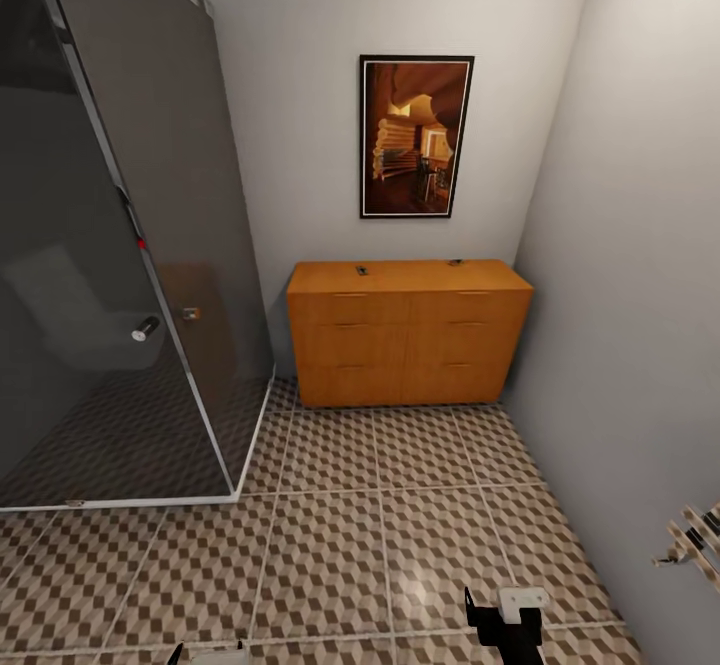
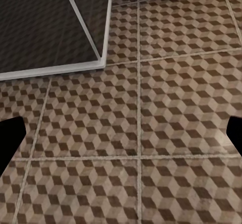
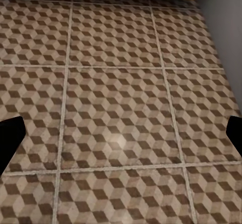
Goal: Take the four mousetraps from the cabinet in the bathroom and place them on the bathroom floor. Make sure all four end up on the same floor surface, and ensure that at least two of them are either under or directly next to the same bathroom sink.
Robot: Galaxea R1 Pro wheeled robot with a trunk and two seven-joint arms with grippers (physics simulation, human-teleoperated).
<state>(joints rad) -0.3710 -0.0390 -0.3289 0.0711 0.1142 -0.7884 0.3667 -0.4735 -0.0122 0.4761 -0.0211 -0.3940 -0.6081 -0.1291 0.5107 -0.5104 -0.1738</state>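
Facing wide orange-brown wooden cabinet [image 1: 408,330] against far wall, across cube-patterned brown, beige and white tiled floor [image 1: 330,545].

Two small dark mousetraps [image 1: 361,270] [image 1: 455,263] lying on cabinet top, well apart. Left gripper [image 2: 121,135] and right gripper [image 3: 121,135] both spread wide, empty, above tiles. Grey glass shower enclosure [image 1: 120,245] at left.
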